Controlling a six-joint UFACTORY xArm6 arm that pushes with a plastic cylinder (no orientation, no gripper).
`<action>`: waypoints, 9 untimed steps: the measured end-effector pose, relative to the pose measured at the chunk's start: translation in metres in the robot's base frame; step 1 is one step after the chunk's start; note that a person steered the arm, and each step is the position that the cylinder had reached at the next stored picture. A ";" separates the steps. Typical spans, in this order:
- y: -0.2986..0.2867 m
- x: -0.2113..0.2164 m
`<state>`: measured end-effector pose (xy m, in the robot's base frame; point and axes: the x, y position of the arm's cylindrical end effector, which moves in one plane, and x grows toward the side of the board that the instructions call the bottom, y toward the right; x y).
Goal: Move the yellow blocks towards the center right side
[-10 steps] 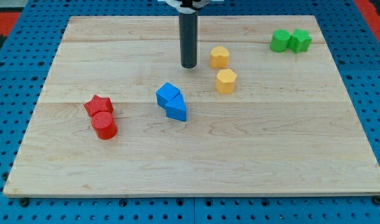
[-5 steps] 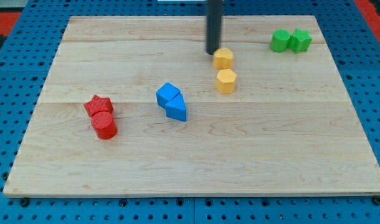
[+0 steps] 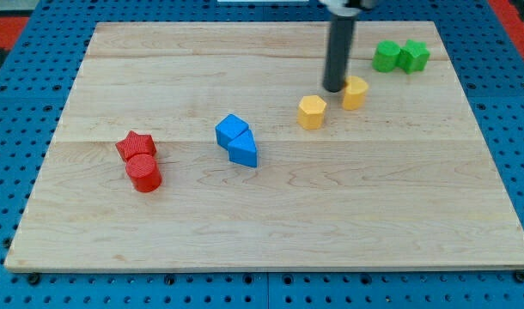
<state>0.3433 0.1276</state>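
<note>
Two yellow blocks sit on the wooden board [image 3: 271, 232], and I take the blue pair as my landmark: a blue cube [image 3: 231, 130] touching a blue wedge [image 3: 243, 151]. One yellow hexagonal block [image 3: 311, 112] lies to the view's right of the blue cube and slightly above it. A second yellow block [image 3: 355, 93], shape unclear, lies farther right and higher. My tip [image 3: 334, 88] stands between the two yellow blocks, touching the farther one's left side; the rod holds nothing. Well to the view's left of the blue pair, a red star [image 3: 135, 144] touches a red cylinder [image 3: 144, 172]. Far right and above the blue pair, two green blocks [image 3: 400, 56] touch each other.
</note>
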 end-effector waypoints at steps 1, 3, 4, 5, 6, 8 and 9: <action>0.018 0.000; -0.005 0.020; 0.042 0.031; 0.073 0.031; 0.051 0.032; -0.077 -0.012; -0.143 -0.006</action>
<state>0.3378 -0.0149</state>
